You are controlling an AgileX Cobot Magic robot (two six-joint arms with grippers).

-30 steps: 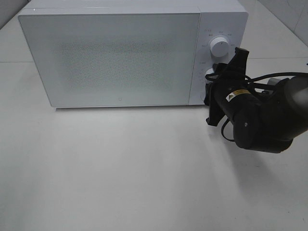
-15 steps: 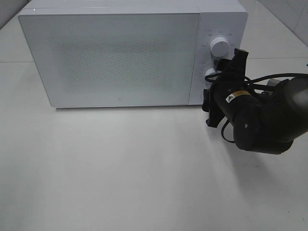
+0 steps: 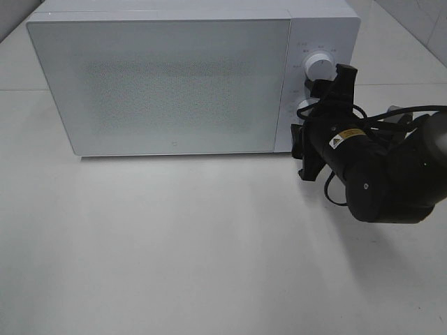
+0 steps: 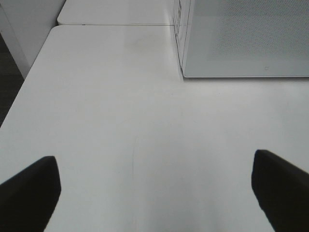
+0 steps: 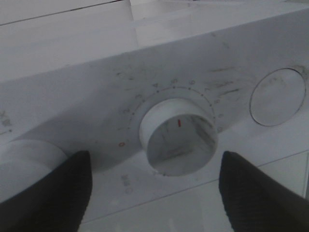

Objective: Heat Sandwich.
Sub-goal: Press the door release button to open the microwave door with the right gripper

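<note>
Microwave [image 3: 174, 84]: door shut, panel frosted, interior not visible. Sandwich: position could not be told. Right gripper [image 5: 154, 166]: at microwave control panel, fingers [image 5: 48, 193] spread wide either side of lower dial [image 5: 178, 137], clear of it, nothing held. Left gripper [image 4: 154, 193]: fully spread, empty, above table [image 4: 120, 121], in front of microwave corner farthest from dials.
</note>
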